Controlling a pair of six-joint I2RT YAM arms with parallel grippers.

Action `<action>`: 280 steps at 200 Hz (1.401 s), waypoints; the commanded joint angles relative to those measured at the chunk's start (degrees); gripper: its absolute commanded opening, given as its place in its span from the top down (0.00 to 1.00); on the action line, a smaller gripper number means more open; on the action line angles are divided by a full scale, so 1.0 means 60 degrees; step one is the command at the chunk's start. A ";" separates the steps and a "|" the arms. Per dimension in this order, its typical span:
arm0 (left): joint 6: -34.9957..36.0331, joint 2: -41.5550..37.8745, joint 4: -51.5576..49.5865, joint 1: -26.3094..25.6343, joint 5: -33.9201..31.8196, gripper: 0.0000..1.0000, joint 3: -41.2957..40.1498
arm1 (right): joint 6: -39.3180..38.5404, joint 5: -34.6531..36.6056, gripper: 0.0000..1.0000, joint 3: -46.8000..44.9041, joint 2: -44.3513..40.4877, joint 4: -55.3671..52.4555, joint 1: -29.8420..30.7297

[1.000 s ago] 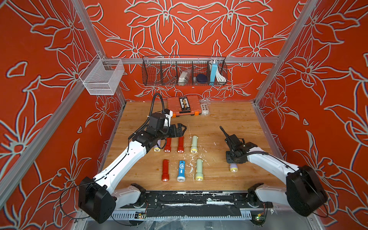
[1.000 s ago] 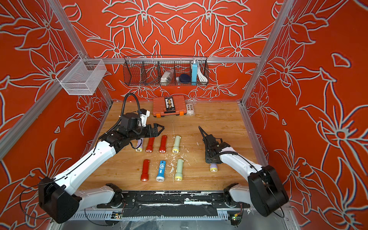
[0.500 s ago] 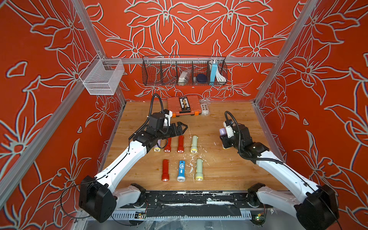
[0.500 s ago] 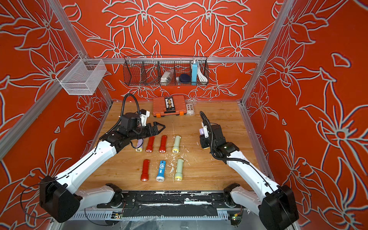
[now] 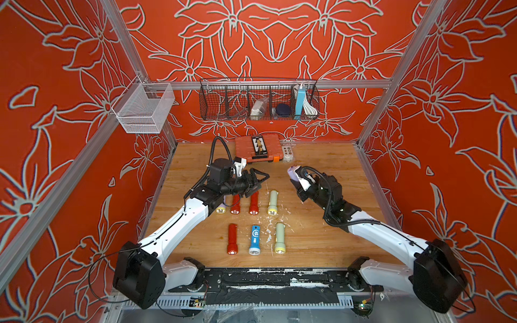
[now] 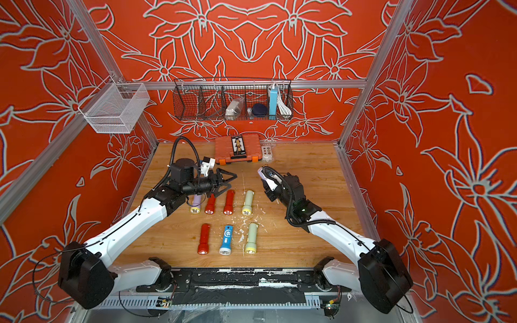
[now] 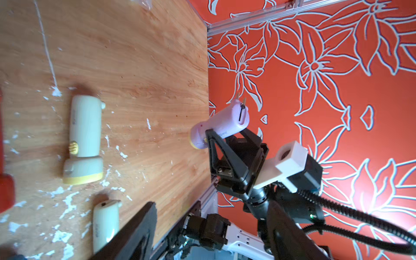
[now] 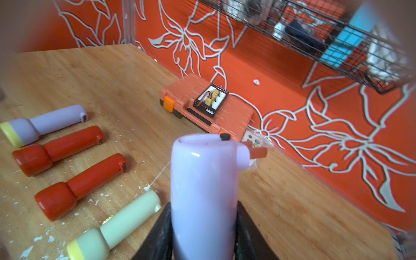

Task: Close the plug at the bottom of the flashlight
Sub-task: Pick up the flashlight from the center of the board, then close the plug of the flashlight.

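Right gripper (image 5: 301, 186) holds a lilac flashlight (image 5: 296, 174) clear of the table (image 5: 321, 251); left gripper (image 5: 262, 184) faces it, empty.

The right gripper's fingers (image 8: 155, 236) clamp the flashlight's body near its lamp head, with the tail end pointing up and away from the gripper. The plug (image 8: 244, 157) juts sideways from the tail's rim. The left gripper hangs in the air, jaws apart with nothing between them. The held flashlight is ahead of it, across a clear gap. A row of flashlights (image 5: 253, 202) lies on the table just beneath it.
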 commanded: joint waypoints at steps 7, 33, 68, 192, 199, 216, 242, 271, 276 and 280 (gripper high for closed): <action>-0.2166 -0.0006 0.1869 0.0046 0.0831 0.32 -0.0587 | -0.1410 -0.0164 1.00 -0.0408 -0.0195 0.1648 0.0528; -0.2819 -0.0137 0.2208 0.0052 0.0836 0.37 -0.0782 | -0.2319 -0.0004 1.00 -0.0895 -0.0442 0.2098 0.1010; -0.3530 -0.0404 0.2449 0.0052 0.0876 0.44 -0.0874 | -0.3209 -0.0103 1.00 -0.1281 -0.0383 0.2653 0.1344; -0.5389 -0.0602 0.3304 -0.0119 0.0385 0.39 -0.1529 | -0.3608 0.0110 1.00 -0.0871 0.0389 0.3418 0.1995; -0.5387 -0.0578 0.3282 -0.0142 0.0377 0.40 -0.1543 | -0.3611 0.0095 1.00 -0.0850 0.0479 0.3472 0.2007; -0.5521 -0.0478 0.3436 -0.0182 0.0369 0.41 -0.1683 | -0.3563 0.0112 1.00 -0.0789 0.0623 0.3629 0.2044; -0.5670 -0.0380 0.3613 -0.0292 0.0289 0.41 -0.1867 | -0.3570 0.0318 1.00 -0.0670 0.0753 0.3791 0.2081; -0.5666 -0.0222 0.3623 -0.0404 0.0275 0.41 -0.1863 | -0.3489 0.0265 1.00 -0.0559 0.0692 0.3763 0.2097; -0.5660 -0.0189 0.3625 -0.0415 0.0261 0.41 -0.1867 | -0.3452 0.0250 1.00 -0.0554 0.0689 0.3753 0.2104; -0.5666 -0.0174 0.3627 -0.0420 0.0252 0.41 -0.1866 | -0.3422 0.0228 1.00 -0.0553 0.0668 0.3770 0.2101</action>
